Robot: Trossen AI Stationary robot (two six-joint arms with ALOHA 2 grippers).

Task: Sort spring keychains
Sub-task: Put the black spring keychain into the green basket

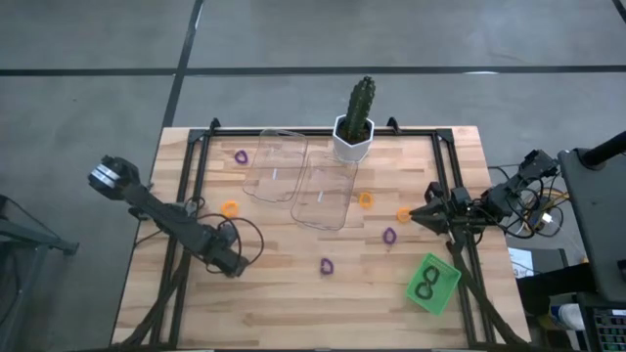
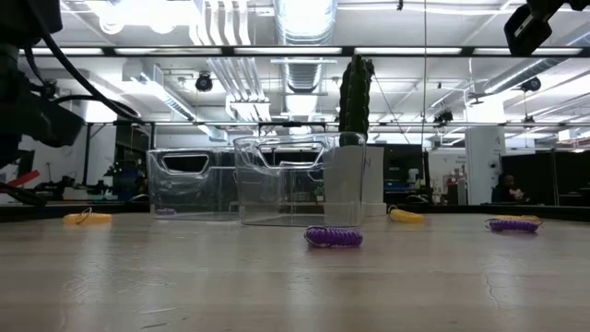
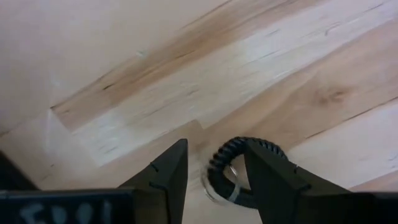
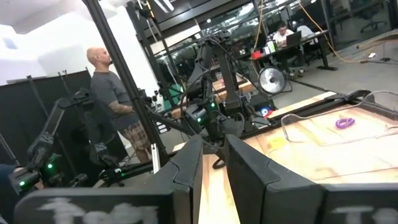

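Open above a black spring keychain (image 3: 239, 165), the left gripper (image 3: 214, 171) hovers over the front-left table (image 1: 284, 313).

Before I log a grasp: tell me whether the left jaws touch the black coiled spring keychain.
Not touching yet. The left wrist view shows the black coiled spring keychain lying on the table below the left gripper's open jaws.

Both arms are dark, near-black machines built of slim jointed links. The left arm (image 1: 166, 217) ends at its outer joint in a pale grey, ridged cylinder, and thin black cables loop loosely beside its left claw (image 3: 214, 180). That claw's two fingers are matte black wedges with angular faces. The right arm (image 1: 489, 205) trails tangled dark wires with some yellowish ones; its right claw (image 4: 214, 163) shows black, flat-sided fingers.
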